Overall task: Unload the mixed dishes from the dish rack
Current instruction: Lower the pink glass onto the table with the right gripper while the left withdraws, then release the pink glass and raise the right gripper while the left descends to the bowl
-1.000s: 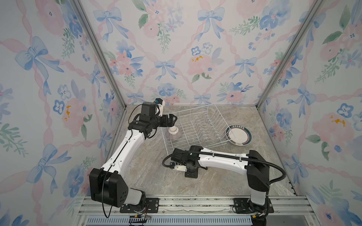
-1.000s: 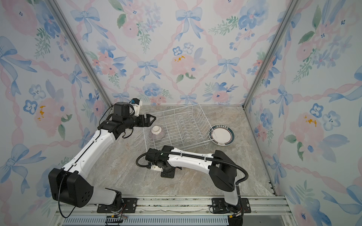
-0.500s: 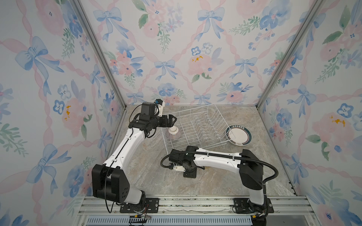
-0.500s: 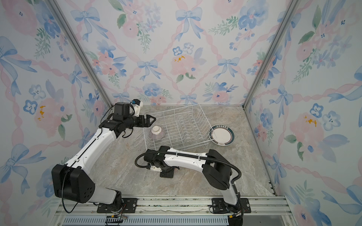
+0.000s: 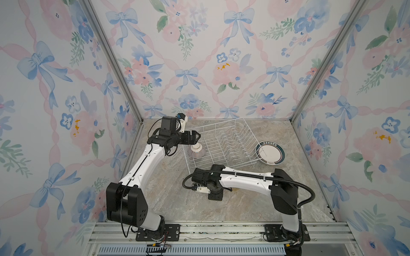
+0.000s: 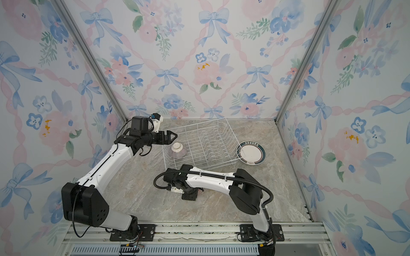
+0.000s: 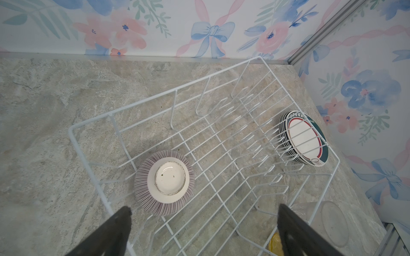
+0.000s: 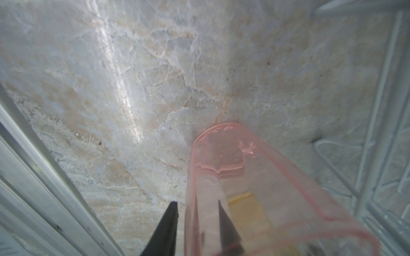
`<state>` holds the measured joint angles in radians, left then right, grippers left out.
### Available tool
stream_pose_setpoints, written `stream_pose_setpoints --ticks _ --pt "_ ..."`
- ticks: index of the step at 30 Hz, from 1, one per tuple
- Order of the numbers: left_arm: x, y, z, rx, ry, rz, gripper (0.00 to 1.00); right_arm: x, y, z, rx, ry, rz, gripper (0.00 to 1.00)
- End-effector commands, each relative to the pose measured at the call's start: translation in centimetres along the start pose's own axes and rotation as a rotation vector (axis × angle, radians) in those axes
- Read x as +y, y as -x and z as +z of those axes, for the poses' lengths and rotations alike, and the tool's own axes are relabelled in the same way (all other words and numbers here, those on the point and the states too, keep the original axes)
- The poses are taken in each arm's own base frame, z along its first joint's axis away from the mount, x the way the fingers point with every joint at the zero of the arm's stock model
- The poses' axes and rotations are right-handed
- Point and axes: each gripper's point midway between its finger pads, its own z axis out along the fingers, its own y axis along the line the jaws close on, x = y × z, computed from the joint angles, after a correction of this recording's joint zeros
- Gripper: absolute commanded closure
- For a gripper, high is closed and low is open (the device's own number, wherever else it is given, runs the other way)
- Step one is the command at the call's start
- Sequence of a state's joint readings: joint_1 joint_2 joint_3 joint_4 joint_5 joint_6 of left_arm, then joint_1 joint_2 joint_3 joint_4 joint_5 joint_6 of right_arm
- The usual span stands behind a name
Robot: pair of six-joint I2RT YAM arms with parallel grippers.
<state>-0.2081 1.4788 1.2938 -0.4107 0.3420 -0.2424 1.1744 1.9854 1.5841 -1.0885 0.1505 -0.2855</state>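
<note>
A cell papered with bows and flowers is floored by a marbled tabletop (image 5: 221,210). The white wire dish rack (image 5: 224,144) is set towards the back, under the wide-open jaws of the left gripper (image 5: 197,135). A stack of dark-rimmed plates (image 5: 269,153) is laid outside the rack, well apart from both grippers. A striped bowl (image 7: 164,182) is turned upside down inside the rack, just below the left jaws. A pink tumbler (image 8: 221,155) is stood on the table beside the rack. Its wall is straddled by the slightly parted jaws of the right gripper (image 8: 197,202), with a gap seen at the outer finger.
</note>
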Motion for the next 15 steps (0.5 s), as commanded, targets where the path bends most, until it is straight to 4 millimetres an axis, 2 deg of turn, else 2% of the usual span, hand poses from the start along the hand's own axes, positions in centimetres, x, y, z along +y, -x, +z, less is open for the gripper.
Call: stream_pose_setpoints --ticks 1,6,9,15 --pt "0.1 0.1 0.2 0.006 -0.011 0.010 0.02 -0.6 0.0 -0.9 -0.021 -0.008 0.018 0.63" --pt "0.6 -0.8 0.5 0.031 0.004 0.001 0.02 -1.5 0.6 -3.2 -0.117 -0.022 0.059 0.54" --pt "0.9 -1.5 0.9 0.055 0.015 -0.004 0.02 -2.1 0.9 -5.1 -0.189 -0.031 0.080 0.52" --pt "1.4 -2.6 1.6 0.107 0.059 0.003 0.02 -2.8 2.0 -11.3 -0.445 0.007 0.152 0.50"
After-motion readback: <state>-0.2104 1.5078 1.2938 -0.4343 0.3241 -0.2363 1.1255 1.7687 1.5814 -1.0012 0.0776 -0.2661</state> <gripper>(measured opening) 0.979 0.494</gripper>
